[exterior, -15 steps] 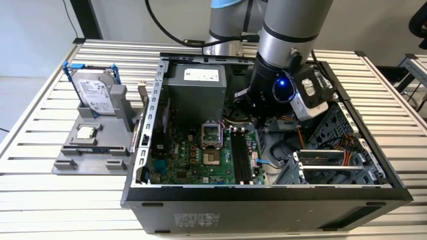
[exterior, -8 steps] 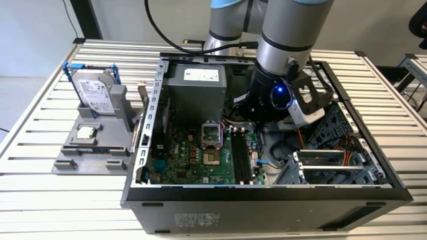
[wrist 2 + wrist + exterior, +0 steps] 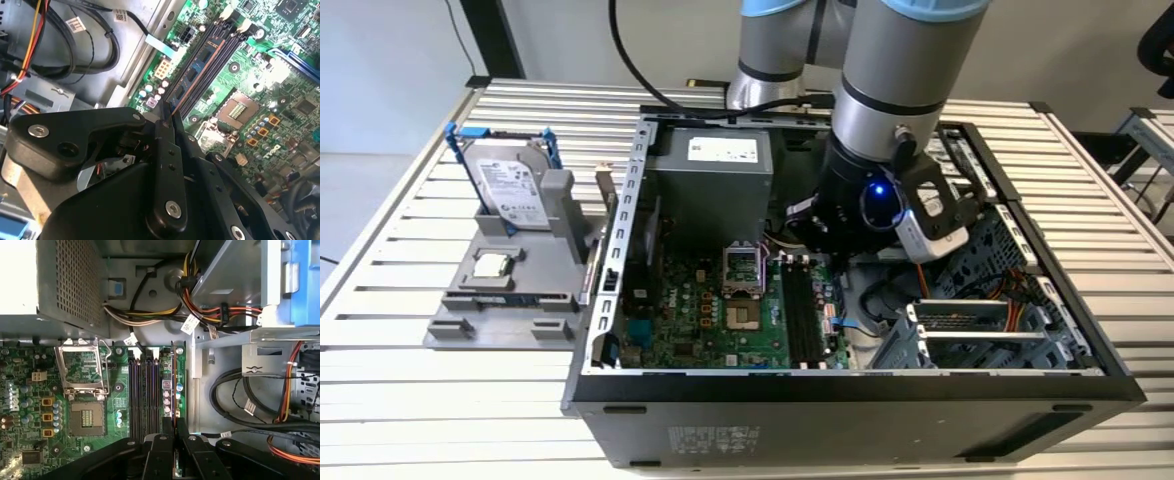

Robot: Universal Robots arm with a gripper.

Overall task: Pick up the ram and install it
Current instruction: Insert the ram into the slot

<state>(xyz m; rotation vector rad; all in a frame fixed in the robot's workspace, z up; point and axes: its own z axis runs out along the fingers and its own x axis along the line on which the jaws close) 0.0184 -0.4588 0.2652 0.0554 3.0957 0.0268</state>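
Note:
The ram [image 3: 174,385] is a thin green stick seen edge-on, standing upright along the outermost of the motherboard's black slots [image 3: 145,390], on the side nearest the case's cable bay. Its dark chips [image 3: 192,75] face the second wrist camera. My gripper [image 3: 174,432] is shut on the middle of the stick, with a black finger on each side. I cannot tell whether the stick is seated in the slot or just above it. In the exterior view my gripper [image 3: 821,235] reaches down into the open computer case [image 3: 854,385], above the far end of the slots [image 3: 803,310].
The empty processor socket [image 3: 85,385] lies beside the slots. Bundled cables [image 3: 240,400] and a drive cage [image 3: 974,325] crowd the other side, and the power supply [image 3: 714,170] stands behind. Outside the case, a grey holder [image 3: 507,300] carries a hard drive [image 3: 507,185] and a small silver chip [image 3: 491,265].

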